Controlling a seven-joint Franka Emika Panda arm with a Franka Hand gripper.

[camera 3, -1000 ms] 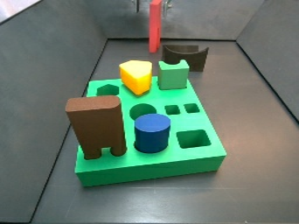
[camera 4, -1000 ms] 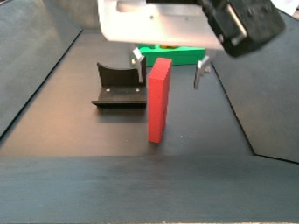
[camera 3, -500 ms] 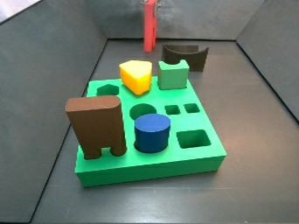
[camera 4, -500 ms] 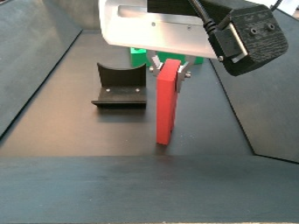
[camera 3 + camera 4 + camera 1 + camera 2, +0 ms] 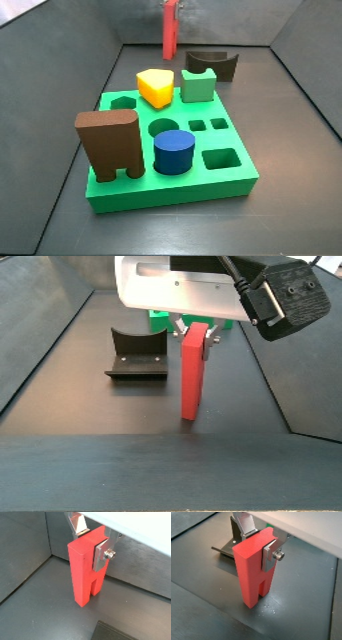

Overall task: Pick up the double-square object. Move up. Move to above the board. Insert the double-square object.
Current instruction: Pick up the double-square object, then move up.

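Board (image 5: 201, 185): green slab filling frame centre, square holes open for the legs | double-square object (image 5: 170, 35): upright at top centre, still on the table (legs down) | gripper (image 5: 93, 543): jaws clamped on its top.

Both wrist views looked steeply down from close above the gripper (image 5: 91, 543) at the double-square object (image 5: 254, 569). A side view faced the board (image 5: 134, 195) from its near edge; the opposite side view looked back past the fixture (image 5: 138, 354). All shared the red block.
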